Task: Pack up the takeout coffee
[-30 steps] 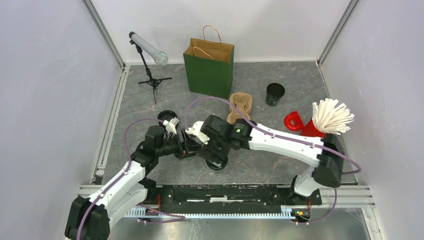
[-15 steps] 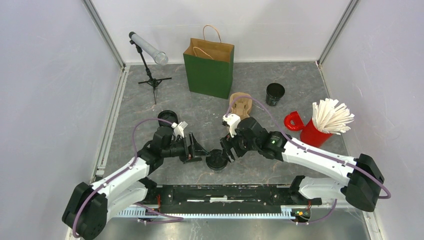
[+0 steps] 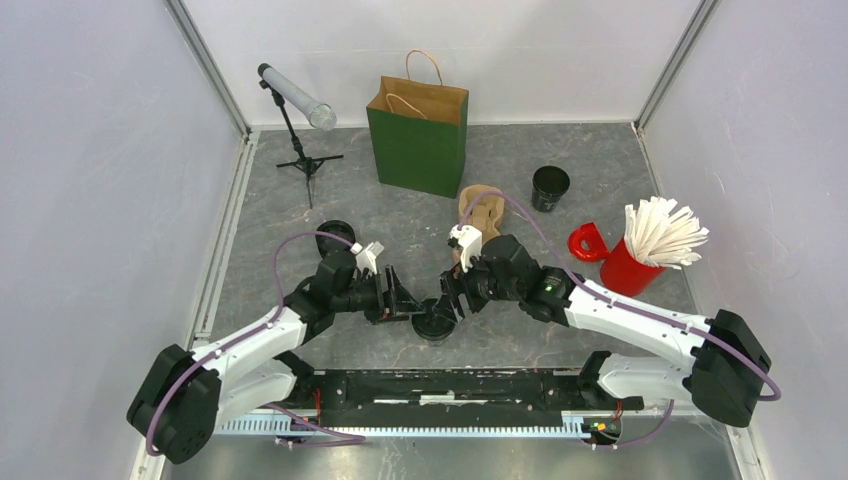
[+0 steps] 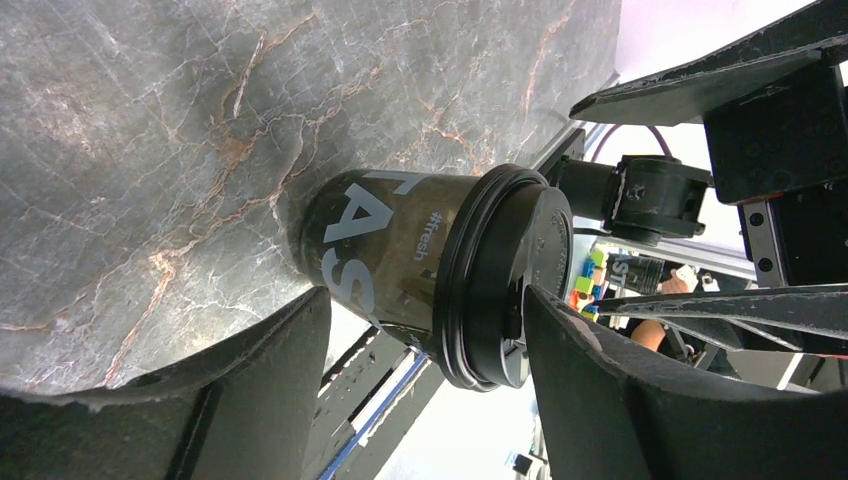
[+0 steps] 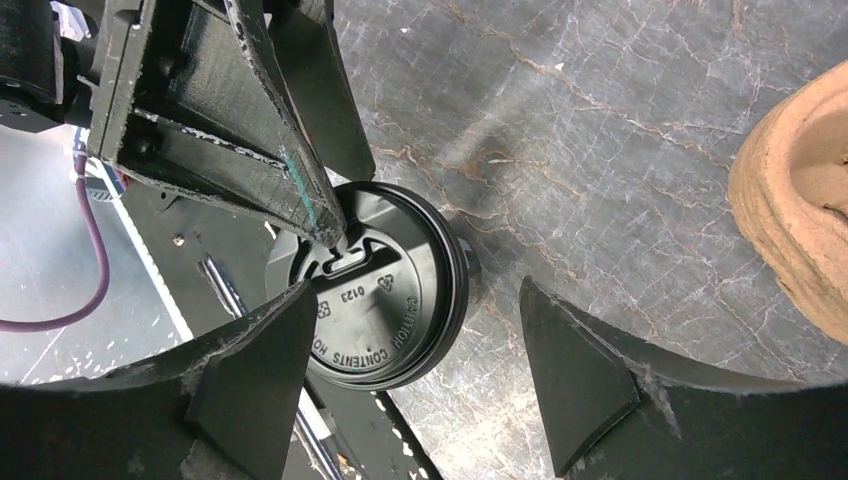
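The takeout coffee [image 3: 435, 322], a black cup with white lettering and a black sip lid, stands upright near the table's front edge. In the left wrist view, the cup [image 4: 390, 250] lies just ahead of my left gripper [image 4: 425, 300], which is open. One finger [image 4: 640, 390] reaches over the lid and the other [image 4: 240, 400] sits low by the cup's base. In the top view the left gripper [image 3: 405, 300] is at the cup's left. My right gripper [image 3: 453, 295] is open and empty, above and right of the lid [image 5: 385, 285]. The brown pulp tray [image 3: 481, 213] lies behind.
A green paper bag [image 3: 420, 135] stands at the back. A lidless black cup [image 3: 550, 187] is right of the tray. A squat black round piece [image 3: 334, 234] is behind the left arm. A red holder with white sticks [image 3: 640, 250] stands at the right, and a tripod with a tube [image 3: 297, 100] at the back left.
My right arm has drawn back to the right from over the cup, uncovering it. My left gripper has moved right, up to the cup. The cup has stayed in place.
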Available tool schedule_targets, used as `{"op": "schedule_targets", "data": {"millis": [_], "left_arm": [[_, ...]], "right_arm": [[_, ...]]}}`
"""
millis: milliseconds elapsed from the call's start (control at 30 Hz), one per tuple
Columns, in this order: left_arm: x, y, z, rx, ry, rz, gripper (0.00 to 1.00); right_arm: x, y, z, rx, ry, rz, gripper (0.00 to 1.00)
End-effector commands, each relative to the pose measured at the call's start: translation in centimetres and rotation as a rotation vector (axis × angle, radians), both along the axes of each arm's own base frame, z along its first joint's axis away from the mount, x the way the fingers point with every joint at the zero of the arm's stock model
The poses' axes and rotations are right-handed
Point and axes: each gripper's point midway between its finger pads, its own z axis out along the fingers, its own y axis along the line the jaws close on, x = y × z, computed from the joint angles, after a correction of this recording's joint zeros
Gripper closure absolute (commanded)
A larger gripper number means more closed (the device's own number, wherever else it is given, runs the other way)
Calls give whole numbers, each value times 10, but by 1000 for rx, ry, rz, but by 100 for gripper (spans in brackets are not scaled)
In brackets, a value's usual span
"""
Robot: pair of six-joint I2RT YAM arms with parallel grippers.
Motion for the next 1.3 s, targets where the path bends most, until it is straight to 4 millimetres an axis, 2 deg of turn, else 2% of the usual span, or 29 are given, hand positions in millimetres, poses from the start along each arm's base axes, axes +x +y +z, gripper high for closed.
{"op": "schedule_targets", "data": {"millis": [0, 267, 533, 700, 967, 1267], "left_arm": [[12, -5, 10, 9, -97, -17, 24], [9, 1, -5, 70, -83, -3, 32], [6, 5, -13, 85, -68, 7, 42], [3, 10, -26, 117, -43, 18, 44], [2, 15, -35, 138, -40, 39, 48], [-1, 20, -43, 159, -23, 52, 48]], "right_arm": [[1, 4, 0, 49, 3, 4, 20], [-8, 1, -26, 71, 47, 8, 24], [-16, -14, -51, 57, 69, -12, 34], [-22, -22, -66, 59, 85, -24, 40], [-32, -34, -92, 61, 107, -35, 44], [-47, -44, -116, 82, 144, -34, 45]]}}
